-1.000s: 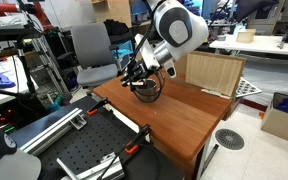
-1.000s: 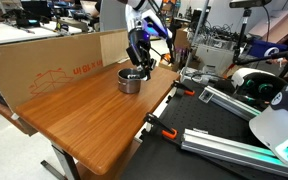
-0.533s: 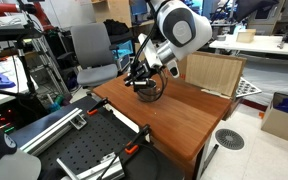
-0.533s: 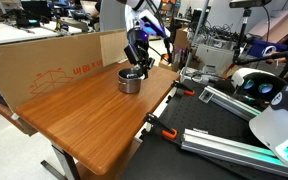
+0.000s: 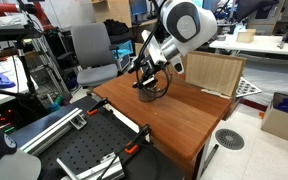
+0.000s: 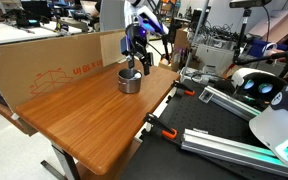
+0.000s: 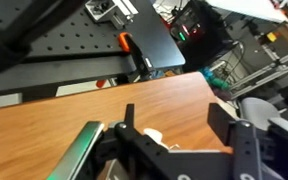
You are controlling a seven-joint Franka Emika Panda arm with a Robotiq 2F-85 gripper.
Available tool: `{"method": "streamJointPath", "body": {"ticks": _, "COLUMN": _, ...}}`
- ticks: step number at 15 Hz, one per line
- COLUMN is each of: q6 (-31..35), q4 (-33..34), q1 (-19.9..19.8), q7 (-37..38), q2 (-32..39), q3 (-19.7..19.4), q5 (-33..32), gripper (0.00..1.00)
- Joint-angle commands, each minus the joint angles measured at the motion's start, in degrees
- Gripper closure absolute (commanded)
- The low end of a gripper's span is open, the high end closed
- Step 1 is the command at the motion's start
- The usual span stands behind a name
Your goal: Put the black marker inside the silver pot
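The gripper (image 6: 134,62) hangs just above the silver pot (image 6: 130,83), which stands on the wooden table (image 6: 84,115) towards its far edge, in front of a long cardboard box (image 6: 44,65); in an exterior view the arm reaches down from the upper right, and its gripper (image 5: 144,80) sits over the near rim of the pot (image 5: 155,92), close to it but seemingly not touching; the pot stands upright near the corner of the tabletop (image 5: 184,115) closest to a grey office chair (image 5: 89,50), with a pale wooden panel (image 5: 209,72) behind it; in the wrist view the two dark fingers (image 7: 129,120) are spread wide, and between them only bare wood and a small pale spot can be seen, so the gripper (image 7: 177,112) appears released and grasps nothing; the black marker cannot be made out with certainty in any view; a thin dark sliver shows between the fingertips and the pot's rim in an exterior view, but whether that is the marker or part of a finger cannot be told, and the inside of the pot is only partly visible, with something white in it; beyond the table edge the wrist view shows a black perforated board (image 7: 74,50) with an orange clamp (image 7: 126,43) on it
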Motion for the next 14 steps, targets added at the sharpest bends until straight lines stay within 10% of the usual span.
{"method": "streamJointPath", "body": {"ticks": 1, "q6": 0.82, "q4": -0.96, "q1": -0.51, "q7": -1.67, "q2": -1.67, "q3": 0.06, "q5": 0.68, "gripper": 0.0}}
{"method": "streamJointPath", "body": {"ticks": 14, "q6": 12.28, "q4": -11.9, "q1": 1.57, "q7": -0.67, "q2": -17.14, "q3": -0.55, "q5": 0.04, "gripper": 0.0}}
